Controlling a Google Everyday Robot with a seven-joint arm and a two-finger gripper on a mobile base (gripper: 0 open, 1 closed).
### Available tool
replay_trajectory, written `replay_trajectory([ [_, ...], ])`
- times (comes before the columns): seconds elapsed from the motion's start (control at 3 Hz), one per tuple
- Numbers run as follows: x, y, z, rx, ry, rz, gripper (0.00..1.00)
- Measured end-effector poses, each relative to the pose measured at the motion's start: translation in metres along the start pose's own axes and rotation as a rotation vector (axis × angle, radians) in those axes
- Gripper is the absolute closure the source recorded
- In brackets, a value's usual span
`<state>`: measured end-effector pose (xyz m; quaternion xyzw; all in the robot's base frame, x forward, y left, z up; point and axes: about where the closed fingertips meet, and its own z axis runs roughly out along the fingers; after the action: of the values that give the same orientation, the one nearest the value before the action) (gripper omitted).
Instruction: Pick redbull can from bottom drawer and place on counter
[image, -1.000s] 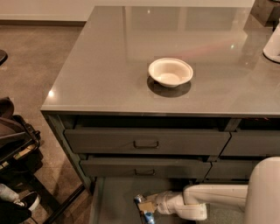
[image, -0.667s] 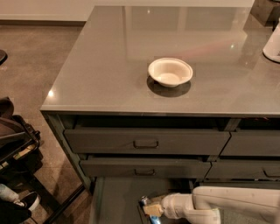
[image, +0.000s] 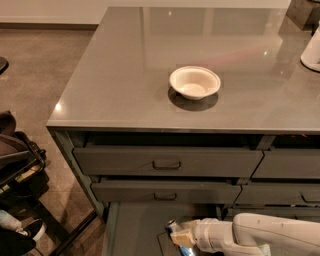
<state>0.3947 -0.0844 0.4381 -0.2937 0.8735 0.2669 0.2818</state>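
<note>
white-armed two-finger gripper (image: 182, 238) is low in the open, wide dark grey-green bottom drawer (image: 134, 226), reaching in from the right. it's clamped on the slim blue-and-silver redbull can (image: 172, 225). the can is tilted, with its shiny top poking out at upper left and its blue body showing below the tan finger. the can is inside the drawer, over its flat grey floor. the glossy grey rectangular counter (image: 125, 75) above holds a round white bowl (image: 194, 82).
</note>
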Motion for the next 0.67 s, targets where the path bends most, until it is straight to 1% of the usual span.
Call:
replay_trajectory([
  [0.33, 0.0, 0.0, 0.0, 0.0, 0.0, 0.0, 1.0],
  [0.67, -0.021, -0.002, -0.023, 0.04, -0.005, -0.047, 1.0],
])
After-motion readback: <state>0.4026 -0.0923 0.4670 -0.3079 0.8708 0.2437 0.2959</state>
